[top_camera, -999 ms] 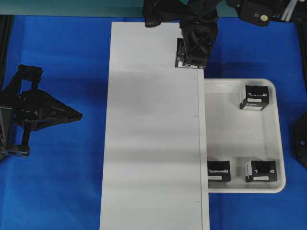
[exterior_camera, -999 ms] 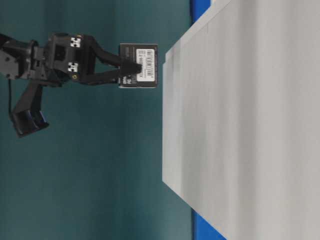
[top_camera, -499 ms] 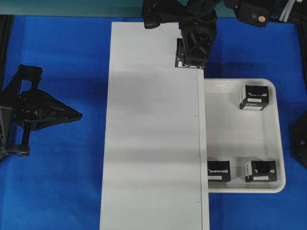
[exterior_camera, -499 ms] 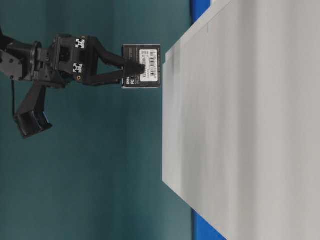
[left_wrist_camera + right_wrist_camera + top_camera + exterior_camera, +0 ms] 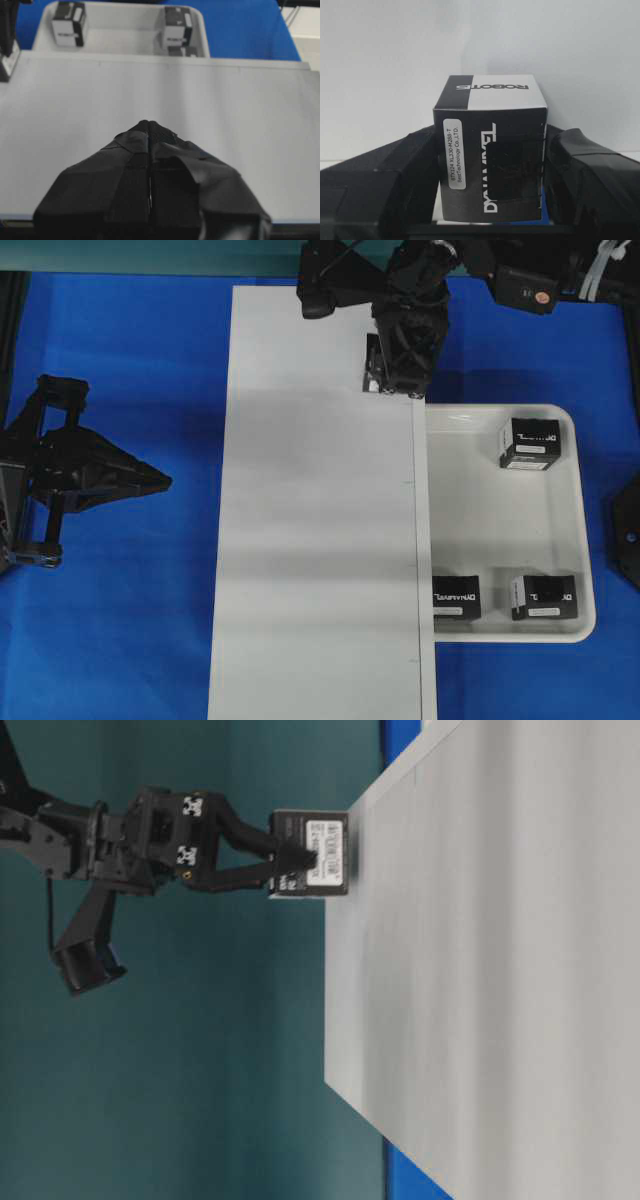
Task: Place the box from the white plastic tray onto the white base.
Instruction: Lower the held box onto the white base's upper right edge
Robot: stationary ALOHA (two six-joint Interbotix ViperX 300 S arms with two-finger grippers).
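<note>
Right wrist view: the right gripper (image 5: 490, 175) jaws clamp the box (image 5: 490, 155) from both sides, just over the far corner of the white base (image 5: 320, 540). The white plastic tray (image 5: 575, 530) with three more boxes lies beside them; the left gripper (image 5: 149, 150) jaws are pressed together, well apart.

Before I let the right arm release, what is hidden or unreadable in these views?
- Whether the box touches the white base: table-level view shows the gap nearly closed, too fine to tell.
- Overhead: right pincer covers most of that box.
- Overhead: base edge hides part of one box in the white plastic tray.
- Left wrist view: left pincer blocks the near base.
</note>
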